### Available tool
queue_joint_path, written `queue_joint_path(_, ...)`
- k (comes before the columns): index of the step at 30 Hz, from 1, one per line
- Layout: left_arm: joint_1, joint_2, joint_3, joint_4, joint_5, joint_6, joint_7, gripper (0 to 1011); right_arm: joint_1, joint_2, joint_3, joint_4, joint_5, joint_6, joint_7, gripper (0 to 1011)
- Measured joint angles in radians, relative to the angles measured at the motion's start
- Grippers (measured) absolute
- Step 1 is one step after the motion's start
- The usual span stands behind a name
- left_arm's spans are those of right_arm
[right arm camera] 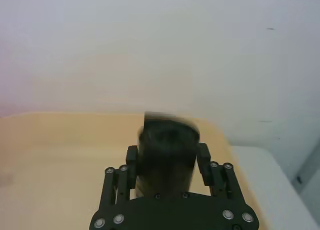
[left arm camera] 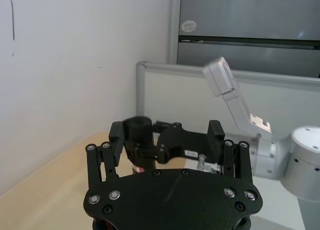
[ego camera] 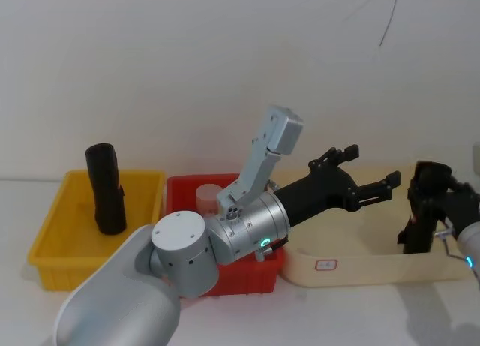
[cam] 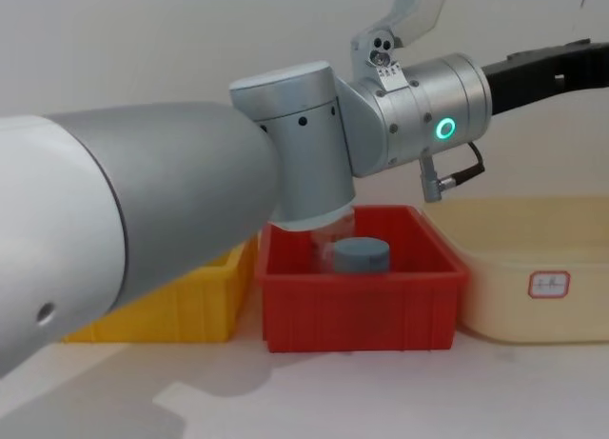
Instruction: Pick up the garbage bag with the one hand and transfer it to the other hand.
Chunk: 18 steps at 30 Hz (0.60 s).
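The right gripper (ego camera: 431, 203) is clenched around the garbage bag (right arm camera: 167, 140), holding it roughly upright above the right end of the cream bin (ego camera: 360, 267), inside its rim. The left gripper (ego camera: 373, 166) reaches in over the bin's left end with fingers spread and nothing in them, its tips near the bag with clear air between. A second black roll (ego camera: 105, 188) stands in the yellow bin (ego camera: 52, 245)

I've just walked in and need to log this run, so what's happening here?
The right gripper is shut on the garbage bag, holding it over the cream bin. The left gripper reaches across toward it with its fingers open, and the handover is not yet made. A second roll stands in the yellow bin.
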Motion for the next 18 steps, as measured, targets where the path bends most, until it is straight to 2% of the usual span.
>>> queue_joint_path(1,0.000,0.000,0.000,0.000,0.000,0.000,0.000,1001,0.006,0.002,0.000,0.007,-0.003,0.001,-0.002,696)
queue_joint_path(9,0.025,0.020,-0.006,-0.053,0.000,-0.002,0.029,1001,0.051,0.017,0.000,0.042,-0.045,-0.001,-0.028,958)
queue_joint_path(12,0.044,0.035,-0.012,-0.090,0.003,-0.005,0.054,1001,0.059,0.022,-0.002,0.037,-0.059,-0.008,-0.034,1000)
queue_joint_path(18,0.092,0.075,-0.030,-0.192,0.019,-0.015,0.113,1001,0.066,0.028,-0.008,0.003,-0.079,-0.025,-0.037,999)
